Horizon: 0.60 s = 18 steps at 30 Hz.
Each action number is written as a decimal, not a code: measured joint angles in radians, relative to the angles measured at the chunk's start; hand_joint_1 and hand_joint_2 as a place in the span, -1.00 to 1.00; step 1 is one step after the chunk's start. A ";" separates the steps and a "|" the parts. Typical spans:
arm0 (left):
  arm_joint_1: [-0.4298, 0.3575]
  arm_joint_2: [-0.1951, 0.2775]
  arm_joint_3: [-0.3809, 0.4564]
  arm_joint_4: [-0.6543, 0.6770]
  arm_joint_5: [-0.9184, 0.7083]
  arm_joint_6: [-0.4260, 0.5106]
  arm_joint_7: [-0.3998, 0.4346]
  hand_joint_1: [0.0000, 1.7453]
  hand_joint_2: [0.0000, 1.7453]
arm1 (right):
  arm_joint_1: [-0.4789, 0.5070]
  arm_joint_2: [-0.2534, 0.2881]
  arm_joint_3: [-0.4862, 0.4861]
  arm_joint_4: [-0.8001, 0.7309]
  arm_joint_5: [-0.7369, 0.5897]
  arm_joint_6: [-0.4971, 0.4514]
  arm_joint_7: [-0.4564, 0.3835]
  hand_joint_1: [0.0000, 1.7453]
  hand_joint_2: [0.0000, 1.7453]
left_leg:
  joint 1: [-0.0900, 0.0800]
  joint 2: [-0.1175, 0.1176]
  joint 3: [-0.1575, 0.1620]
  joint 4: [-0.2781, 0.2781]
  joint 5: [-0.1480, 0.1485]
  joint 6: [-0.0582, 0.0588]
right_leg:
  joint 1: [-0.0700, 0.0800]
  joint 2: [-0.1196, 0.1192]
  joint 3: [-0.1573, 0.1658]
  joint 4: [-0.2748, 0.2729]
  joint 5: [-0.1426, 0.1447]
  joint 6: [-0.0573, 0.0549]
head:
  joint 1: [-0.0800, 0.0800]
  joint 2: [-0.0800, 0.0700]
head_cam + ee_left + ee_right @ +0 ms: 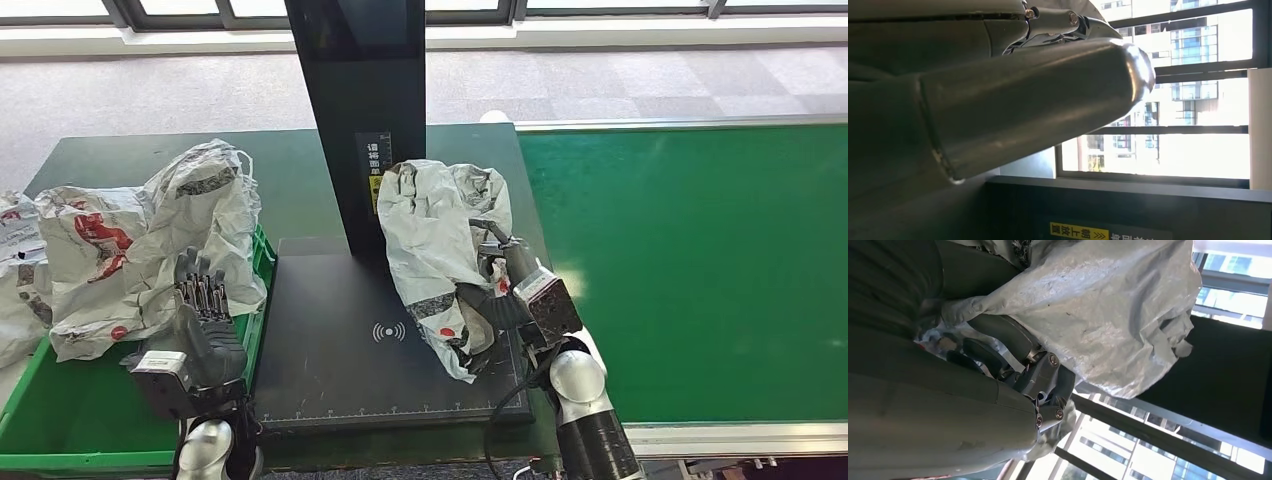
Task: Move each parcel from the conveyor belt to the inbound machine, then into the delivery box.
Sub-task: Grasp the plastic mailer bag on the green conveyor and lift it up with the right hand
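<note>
crumpled grey parcel is held up by the right hand over the black inbound machine.

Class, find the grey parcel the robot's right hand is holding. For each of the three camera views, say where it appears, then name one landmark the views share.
Head view: the grey parcel is held centre-right above the scanner plate, gripped by the right hand.
Left wrist view: not in it.
Right wrist view: the parcel spans the picture's upper middle, beyond the hand.
Shared landmark: the black scanner post.
</note>
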 joint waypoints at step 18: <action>-0.005 0.004 0.005 0.000 0.016 -0.001 -0.002 -1.00 -1.00 | 0.009 -0.023 0.170 0.028 -0.040 0.035 0.012 1.00 1.00 | 0.000 0.000 0.000 0.000 0.000 0.000 | 0.000 0.000 0.000 0.000 0.000 0.000 | 0.000 0.000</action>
